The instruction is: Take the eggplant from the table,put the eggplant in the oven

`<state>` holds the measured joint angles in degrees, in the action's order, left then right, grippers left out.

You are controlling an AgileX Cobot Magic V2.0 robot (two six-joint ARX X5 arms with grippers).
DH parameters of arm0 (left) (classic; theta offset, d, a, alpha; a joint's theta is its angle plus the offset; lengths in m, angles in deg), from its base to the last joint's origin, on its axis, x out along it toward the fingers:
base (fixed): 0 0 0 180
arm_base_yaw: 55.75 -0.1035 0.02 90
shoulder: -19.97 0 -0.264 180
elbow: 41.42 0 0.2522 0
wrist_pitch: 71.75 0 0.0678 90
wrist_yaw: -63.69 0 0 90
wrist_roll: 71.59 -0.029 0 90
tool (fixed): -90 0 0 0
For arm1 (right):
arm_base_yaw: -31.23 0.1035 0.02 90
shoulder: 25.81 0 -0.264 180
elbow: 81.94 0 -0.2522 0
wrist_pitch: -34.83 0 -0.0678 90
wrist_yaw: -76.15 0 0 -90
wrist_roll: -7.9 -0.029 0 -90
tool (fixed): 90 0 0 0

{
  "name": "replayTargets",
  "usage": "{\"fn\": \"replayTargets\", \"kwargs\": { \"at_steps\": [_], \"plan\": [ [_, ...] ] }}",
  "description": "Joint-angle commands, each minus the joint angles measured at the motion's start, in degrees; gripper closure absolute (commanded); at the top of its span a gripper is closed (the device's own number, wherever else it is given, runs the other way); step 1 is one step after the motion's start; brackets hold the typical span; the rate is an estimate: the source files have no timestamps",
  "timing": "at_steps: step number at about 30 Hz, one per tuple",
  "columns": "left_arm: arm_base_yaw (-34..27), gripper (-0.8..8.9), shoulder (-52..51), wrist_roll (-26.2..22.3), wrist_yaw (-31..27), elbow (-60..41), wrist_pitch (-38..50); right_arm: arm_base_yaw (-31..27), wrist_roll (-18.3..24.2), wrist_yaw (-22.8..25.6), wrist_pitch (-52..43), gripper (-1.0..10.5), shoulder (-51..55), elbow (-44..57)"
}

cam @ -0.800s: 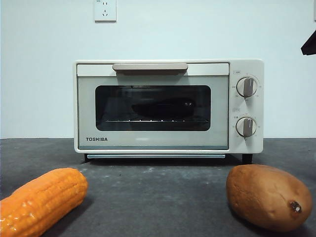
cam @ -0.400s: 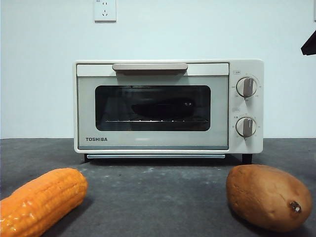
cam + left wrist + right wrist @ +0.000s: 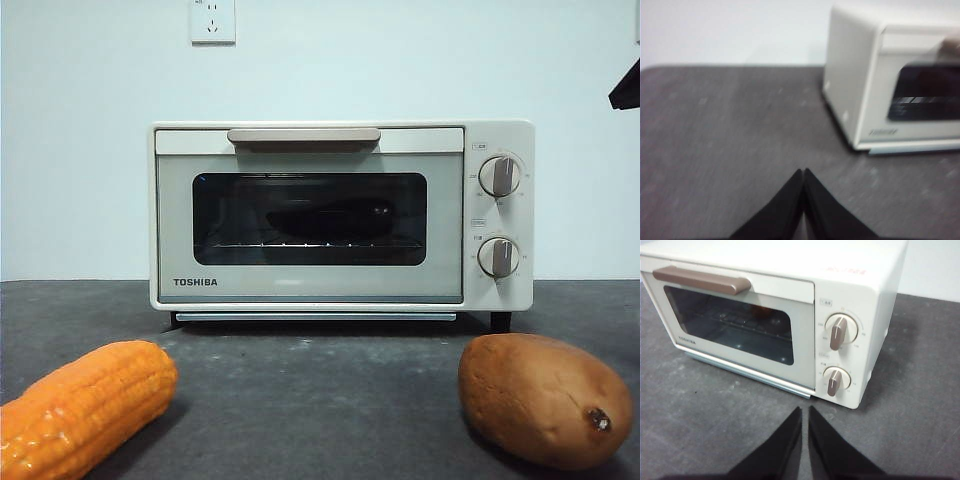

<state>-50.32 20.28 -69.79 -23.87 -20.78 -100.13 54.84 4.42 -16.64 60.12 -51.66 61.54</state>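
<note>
The cream-white oven [image 3: 340, 290] stands at the back of the dark grey table [image 3: 320, 390] with its glass door closed. Behind the glass, a long dark shape that looks like the eggplant [image 3: 330, 216] lies on the wire rack. My left gripper [image 3: 804, 172] hovers shut over bare table, off the oven's [image 3: 855, 100] left side, holding nothing. The right gripper [image 3: 805, 410] is shut and empty too, above the table in front of the oven's two knobs [image 3: 840, 332]. In the front view, only a black arm tip [image 3: 628, 90] shows at the top right.
An orange corn cob [image 3: 85, 405] lies at the front left of the table. A brown sweet potato [image 3: 545, 398] lies at the front right. A wall socket [image 3: 212, 20] sits high on the pale wall behind the oven.
</note>
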Motion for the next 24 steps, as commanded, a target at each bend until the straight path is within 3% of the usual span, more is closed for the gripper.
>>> {"fn": "replayTargets", "kwargs": {
  "at_steps": [1, 24],
  "plan": [
    [-1.9, 8.09, -0.2, -1.1, -0.1, -1.9, 0.9, 0.2, -0.8, 0.2, -0.9, 9.4, -0.1, 0.0],
    [-4.8, 8.09, -0.1, -1.1, -0.1, -4.9, 0.9, 0.2, -0.8, 0.2, -2.7, 9.4, -0.1, 0.0]
  ]
}}
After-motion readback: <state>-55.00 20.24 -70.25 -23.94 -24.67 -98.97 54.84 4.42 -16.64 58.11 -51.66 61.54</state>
